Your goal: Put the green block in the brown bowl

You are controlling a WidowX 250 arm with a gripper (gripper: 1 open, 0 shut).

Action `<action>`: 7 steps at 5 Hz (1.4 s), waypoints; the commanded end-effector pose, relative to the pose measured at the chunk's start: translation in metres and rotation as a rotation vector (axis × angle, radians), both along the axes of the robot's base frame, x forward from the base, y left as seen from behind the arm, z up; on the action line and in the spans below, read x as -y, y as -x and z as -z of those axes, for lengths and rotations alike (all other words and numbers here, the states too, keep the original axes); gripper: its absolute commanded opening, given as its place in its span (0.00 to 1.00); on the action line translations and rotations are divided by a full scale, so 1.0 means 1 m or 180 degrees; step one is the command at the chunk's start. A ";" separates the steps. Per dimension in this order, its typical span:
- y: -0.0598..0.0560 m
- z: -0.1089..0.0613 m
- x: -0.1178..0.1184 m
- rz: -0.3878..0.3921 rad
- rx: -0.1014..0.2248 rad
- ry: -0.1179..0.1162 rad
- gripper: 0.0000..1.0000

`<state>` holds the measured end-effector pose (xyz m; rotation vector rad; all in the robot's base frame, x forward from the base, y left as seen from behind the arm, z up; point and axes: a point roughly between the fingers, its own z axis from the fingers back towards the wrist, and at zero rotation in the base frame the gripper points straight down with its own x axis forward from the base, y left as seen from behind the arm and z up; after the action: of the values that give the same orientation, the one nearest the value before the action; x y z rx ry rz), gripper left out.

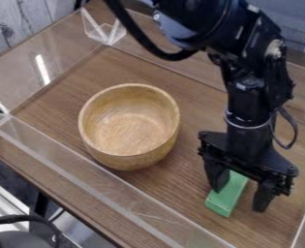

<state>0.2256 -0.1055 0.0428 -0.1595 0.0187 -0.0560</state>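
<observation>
**Green block: handling notes and position under the tool**

Item: green block (224,201), a flat, bright green bar lying on the wooden table (64,87) at about 5 o'clock from the brown bowl (129,124), well clear of its wall.

Handling, as I judge it: rigid and light, with plain matte faces that should give the pads fair friction; nothing fragile about it. I would take it across its narrow width, pads on the two long side faces near mid-length (an end grip would let it swing).

Tool: the gripper (237,192) points straight down over the block, jaws spread wide, nothing held. One finger (216,177) stands at the block's 9 o'clock side, the other at its 3 o'clock side, so the bar sits between them. I cannot tell whether either fingertip touches it.

Destination: the bowl is empty, at roughly 10 o'clock from the gripper.
</observation>
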 end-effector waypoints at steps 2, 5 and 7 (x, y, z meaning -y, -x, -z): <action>-0.008 -0.004 0.000 -0.0051 0.0092 0.0053 0.00; -0.006 -0.036 -0.008 -0.0018 0.0180 0.0064 0.00; -0.007 -0.091 -0.047 -0.0213 0.0417 0.0109 0.00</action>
<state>0.2240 -0.0575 0.1205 -0.1846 -0.0585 0.0099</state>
